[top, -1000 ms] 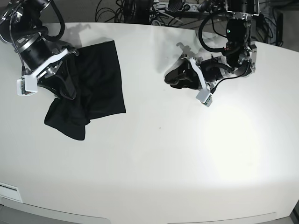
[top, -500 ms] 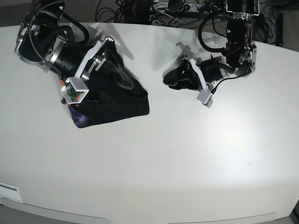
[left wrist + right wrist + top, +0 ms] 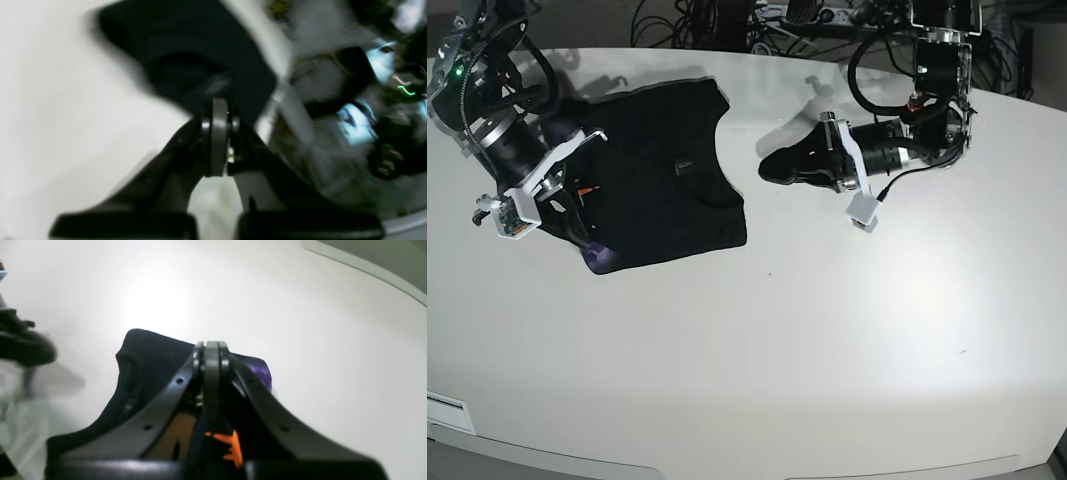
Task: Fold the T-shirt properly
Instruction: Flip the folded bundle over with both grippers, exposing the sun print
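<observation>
The black T-shirt (image 3: 662,170) lies partly spread on the left half of the white table (image 3: 827,350), collar label up, with a purple bit of the print (image 3: 597,258) showing at its lower left corner. My right gripper (image 3: 579,222) is at the shirt's left edge. In the right wrist view that gripper (image 3: 211,350) is shut, with nothing held between the fingers, the T-shirt (image 3: 146,373) and its orange print beyond them. My left gripper (image 3: 767,168) hovers just right of the shirt. It (image 3: 215,106) is shut with nothing seen in it, blurred black T-shirt (image 3: 200,50) beyond.
Cables and equipment (image 3: 727,20) crowd the table's back edge. A small white label (image 3: 447,408) sits at the front left corner. The table's curved edge (image 3: 367,270) shows in the right wrist view.
The right arm pulled back to the left and its jaws closed; the shirt now lies more spread, collar showing. The left gripper shut and shifted slightly left.
</observation>
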